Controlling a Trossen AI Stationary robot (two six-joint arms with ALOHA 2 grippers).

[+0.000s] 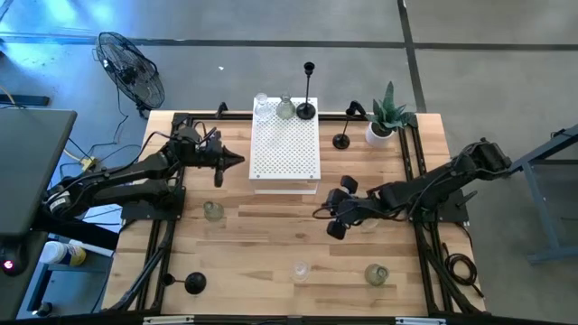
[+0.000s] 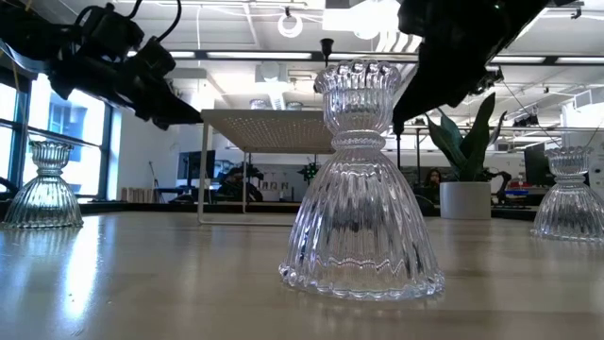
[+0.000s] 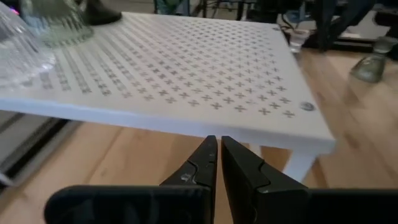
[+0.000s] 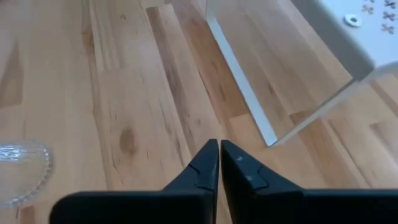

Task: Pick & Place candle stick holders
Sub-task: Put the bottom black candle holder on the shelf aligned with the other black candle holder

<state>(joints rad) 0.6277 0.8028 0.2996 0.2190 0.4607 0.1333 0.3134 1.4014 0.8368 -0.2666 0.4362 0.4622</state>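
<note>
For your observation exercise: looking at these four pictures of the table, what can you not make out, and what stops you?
- Low view: the clear glass holder up close hides the table behind it.
- Left wrist view: a glass holder on the white perforated box is cut off by the edge.
- High view: the holder near the front edge is too small for detail.

Both tools [image 3: 217, 163] [image 4: 219, 165] closed, empty, above tabletop.

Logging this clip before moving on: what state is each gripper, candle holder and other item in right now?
Left gripper: shut, empty, beside the white perforated stand.
Right gripper: shut, empty, above bare table.
Tall black holder: upright on the stand.
Two glass holders: upright on the stand.
Front clear glass holder: upright on the table.
Plant: upright.
</note>
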